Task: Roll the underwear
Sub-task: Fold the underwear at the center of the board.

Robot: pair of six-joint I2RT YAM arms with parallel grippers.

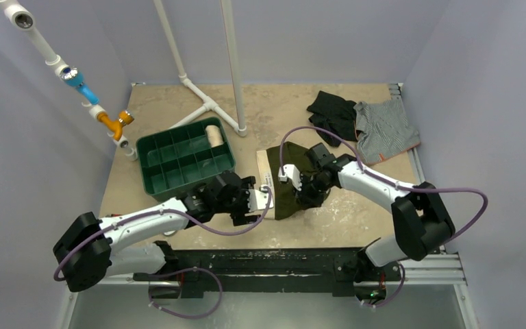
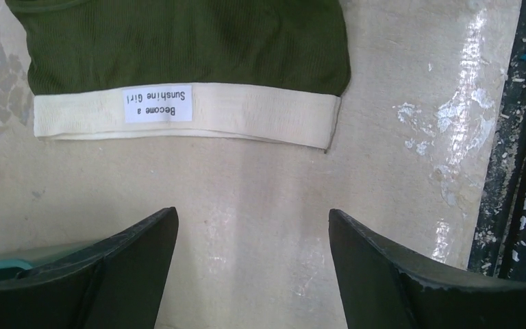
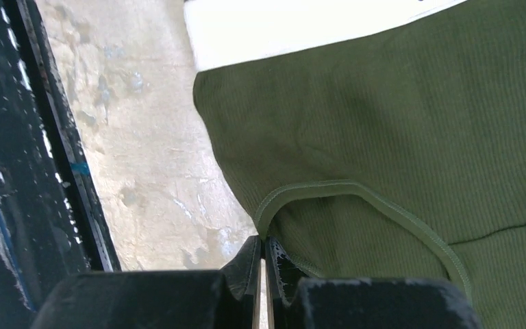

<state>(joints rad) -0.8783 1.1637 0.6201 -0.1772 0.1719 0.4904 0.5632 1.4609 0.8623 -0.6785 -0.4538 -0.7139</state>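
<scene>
Setup step, nothing rolled yet: left gripper jaws spread just short of the waistband, right gripper pressed shut at the leg hem (cloth caught? can't tell). The underwear lies flat mid-table; next needs a waistband pinch.

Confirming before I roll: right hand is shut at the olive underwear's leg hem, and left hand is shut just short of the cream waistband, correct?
No. The left wrist view shows the left hand open, short of the waistband. The rest holds.
</scene>
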